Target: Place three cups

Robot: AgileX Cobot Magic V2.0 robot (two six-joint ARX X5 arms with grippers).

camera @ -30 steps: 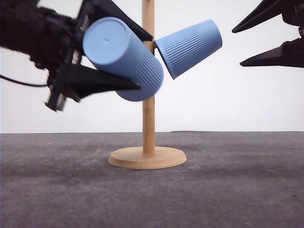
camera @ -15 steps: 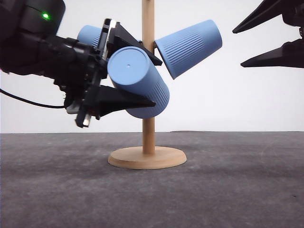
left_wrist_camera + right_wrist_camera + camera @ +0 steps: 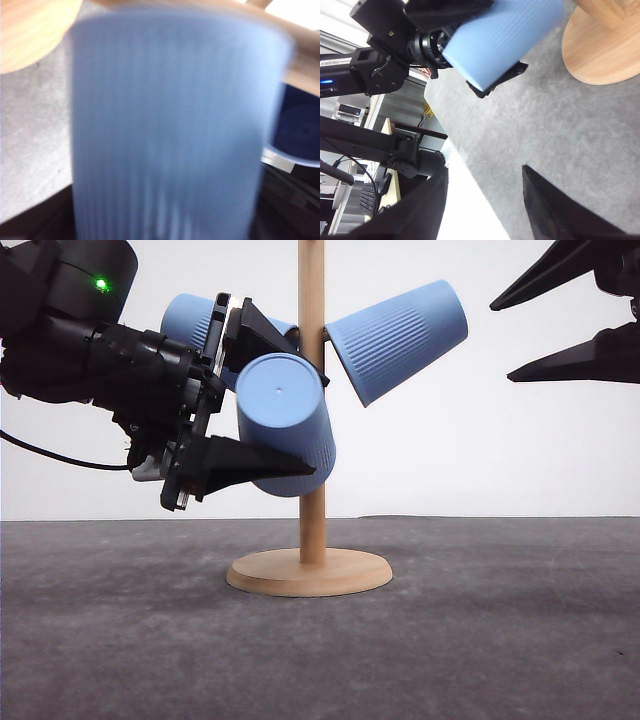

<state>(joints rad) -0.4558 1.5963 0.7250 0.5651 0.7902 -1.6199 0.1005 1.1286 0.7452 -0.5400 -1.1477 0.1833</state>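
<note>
Open around a light-blue ribbed cup [image 3: 285, 425] between its black fingers, the left gripper [image 3: 262, 400] lets it hang tilted, flat base toward the camera, in front of the wooden stand's post [image 3: 312, 390]. A second cup [image 3: 400, 338] hangs on the post's right side; a third cup [image 3: 188, 318] peeks out behind the left arm. The right gripper [image 3: 520, 338] hangs with jaws spread and empty, upper right, well apart from the stand's round base [image 3: 309, 573] on the grey table [image 3: 500, 640].

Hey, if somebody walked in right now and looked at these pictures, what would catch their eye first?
Probably the blue cup inside the opened left pincer, hanging in mid-air right in front of the wooden stand at the table's middle. Next, two more cups hang tilted off the pole: one on its right, one peeking out behind the left arm. The right pincer waits open, upper right.
</note>
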